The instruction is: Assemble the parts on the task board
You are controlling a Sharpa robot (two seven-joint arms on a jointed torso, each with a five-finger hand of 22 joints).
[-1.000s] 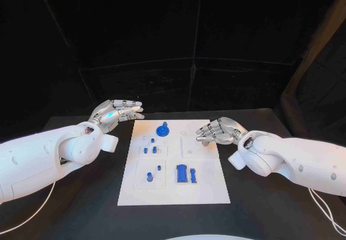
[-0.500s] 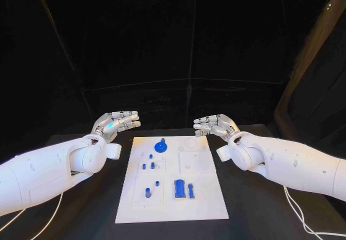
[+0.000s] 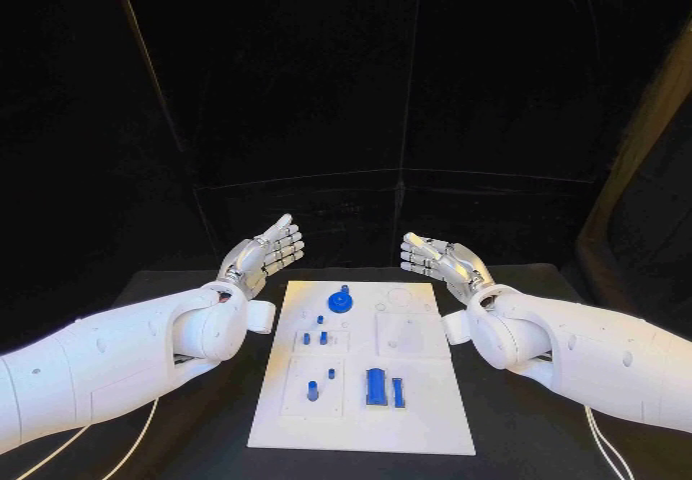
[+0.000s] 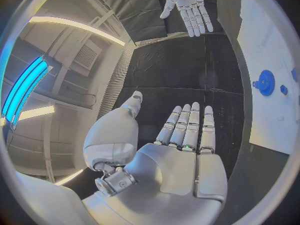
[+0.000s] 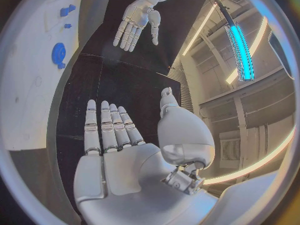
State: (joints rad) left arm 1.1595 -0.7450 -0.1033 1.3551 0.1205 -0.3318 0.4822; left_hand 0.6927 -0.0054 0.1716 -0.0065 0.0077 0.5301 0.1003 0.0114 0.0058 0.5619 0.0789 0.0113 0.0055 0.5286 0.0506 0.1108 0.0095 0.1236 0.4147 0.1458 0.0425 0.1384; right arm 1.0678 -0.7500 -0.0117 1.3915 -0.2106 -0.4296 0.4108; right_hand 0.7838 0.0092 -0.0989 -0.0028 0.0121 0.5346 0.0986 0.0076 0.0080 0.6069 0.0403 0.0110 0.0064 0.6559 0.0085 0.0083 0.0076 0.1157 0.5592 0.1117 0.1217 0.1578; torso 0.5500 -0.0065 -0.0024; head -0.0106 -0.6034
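The white task board (image 3: 433,420) lies in the middle of the black table. On it sit a round blue part (image 3: 342,299) at the far end, a few small blue pegs (image 3: 323,336) in the middle and a blue block (image 3: 376,386) with a thin blue piece beside it nearer me. My left hand (image 3: 267,256) is raised above the table off the board's far left corner, fingers straight and apart, holding nothing. My right hand (image 3: 440,259) is raised off the far right corner, likewise spread and empty. Each wrist view shows its own flat palm (image 4: 181,155) (image 5: 119,150) and the other hand opposite (image 4: 187,5) (image 5: 137,17).
Black table (image 3: 188,380) surrounds the board on both sides, with a dark curtain behind. White cables (image 3: 606,450) trail under both arms near the front edge.
Both hands have uncurled, from fingers bent in to fingers straight and spread. The right hand left the board's right edge. The head camera has also tilted.
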